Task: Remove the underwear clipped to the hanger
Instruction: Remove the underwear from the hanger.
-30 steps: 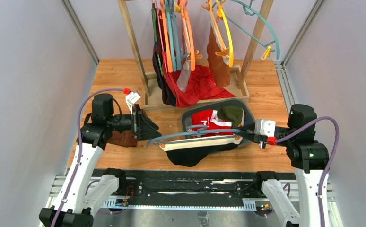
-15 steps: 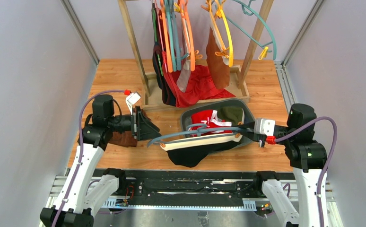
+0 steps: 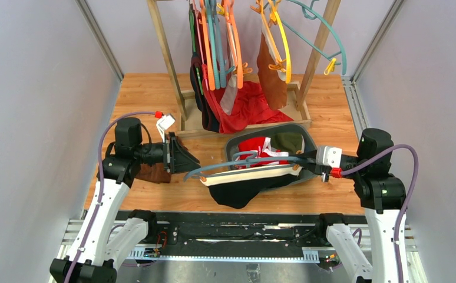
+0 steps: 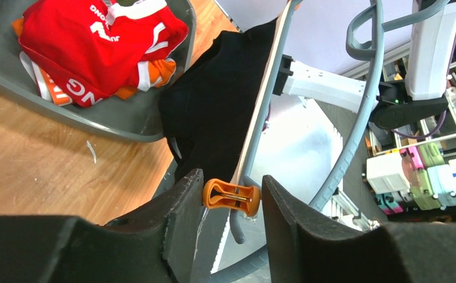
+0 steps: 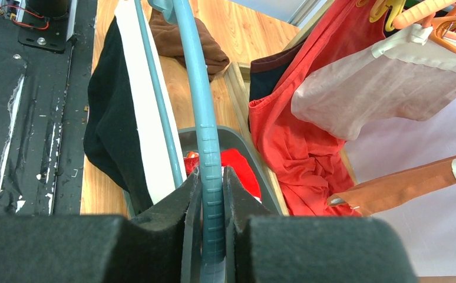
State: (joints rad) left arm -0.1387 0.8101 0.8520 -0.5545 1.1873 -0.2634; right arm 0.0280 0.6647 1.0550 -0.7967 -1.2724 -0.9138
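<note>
My right gripper (image 3: 309, 164) is shut on a teal hanger (image 3: 255, 163) and holds it level over the table's front; the right wrist view shows its pads (image 5: 191, 194) pressed on the hanger bar (image 5: 199, 100). Black underwear (image 3: 237, 191) with a cream waistband (image 3: 246, 175) hangs clipped to it, and also shows in the right wrist view (image 5: 105, 130). My left gripper (image 3: 195, 167) is open at the hanger's left end. Its jaws straddle the orange clip (image 4: 231, 196), beside the black underwear (image 4: 214, 118).
A grey bin (image 3: 305, 141) behind the hanger holds red briefs with white trim (image 3: 260, 147) and a dark green piece. A wooden rack (image 3: 167, 47) at the back carries several hangers with a red cloth (image 3: 246, 109) and brown pieces. A brown cloth (image 3: 154, 173) lies under my left arm.
My right gripper has shifted slightly with the hanger, and the black underwear hangs at about the same height. My left gripper has barely moved.
</note>
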